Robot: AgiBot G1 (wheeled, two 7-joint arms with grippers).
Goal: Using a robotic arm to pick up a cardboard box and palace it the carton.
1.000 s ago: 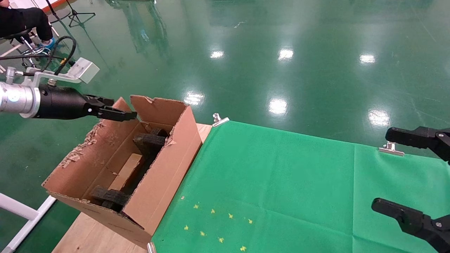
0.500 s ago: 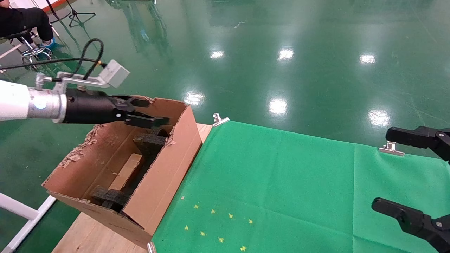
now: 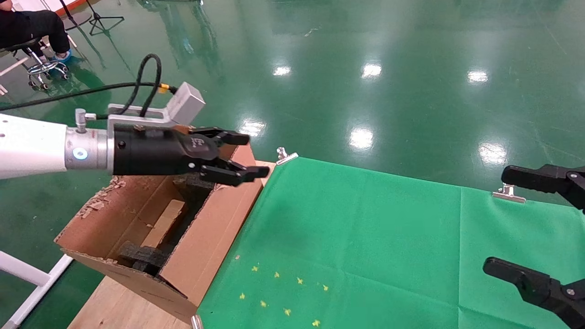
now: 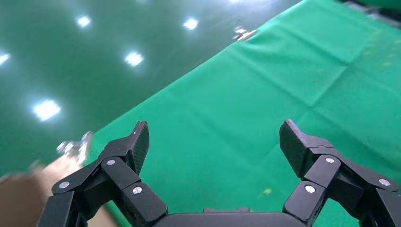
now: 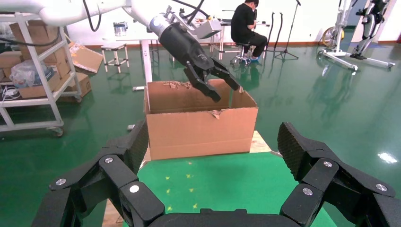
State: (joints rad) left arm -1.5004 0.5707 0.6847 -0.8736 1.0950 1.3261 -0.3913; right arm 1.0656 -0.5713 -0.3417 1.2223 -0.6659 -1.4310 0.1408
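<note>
The left gripper (image 3: 244,155) hangs spread wide and empty over the carton's (image 3: 215,233) far end. The cardboard box (image 3: 164,222) lies inside, between foam blocks (image 3: 146,257). The right gripper (image 3: 530,228) sits parked, spread too.

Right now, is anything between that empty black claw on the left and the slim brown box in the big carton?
Nothing visible: the open left end effector hangs above the flapped carton; the slim cardboard box lies uncovered between foam blocks.
</note>
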